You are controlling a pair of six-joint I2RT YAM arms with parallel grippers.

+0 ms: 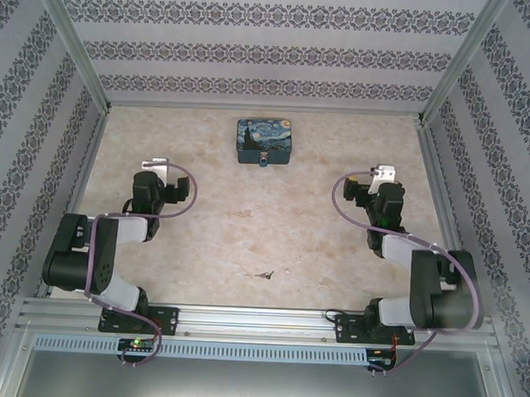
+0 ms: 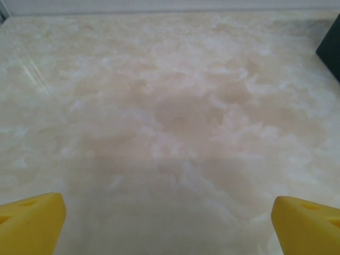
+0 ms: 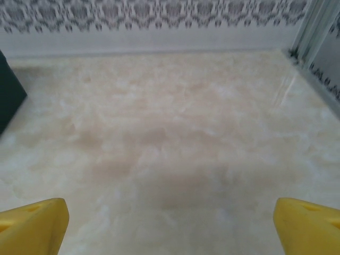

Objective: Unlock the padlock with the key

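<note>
The tiny blue padlock (image 1: 263, 162) sits at the front edge of the blue-and-yellow painted tin (image 1: 264, 140), at the back middle of the table. The key (image 1: 264, 274) is a small dark sliver lying on the marbled tabletop near the front middle, between the two arm bases. My left gripper (image 1: 157, 166) hovers left of the tin, open, its yellow fingertips (image 2: 29, 223) wide apart over bare table with nothing between them. My right gripper (image 1: 384, 174) is right of the tin, also open, and its yellow fingertips (image 3: 32, 226) likewise have nothing between them.
A dark corner of the tin (image 2: 332, 50) shows at the right edge of the left wrist view, and the tin (image 3: 8, 95) also shows at the left edge of the right wrist view. Patterned walls and metal frame posts (image 1: 77, 55) enclose the table (image 1: 246, 224).
</note>
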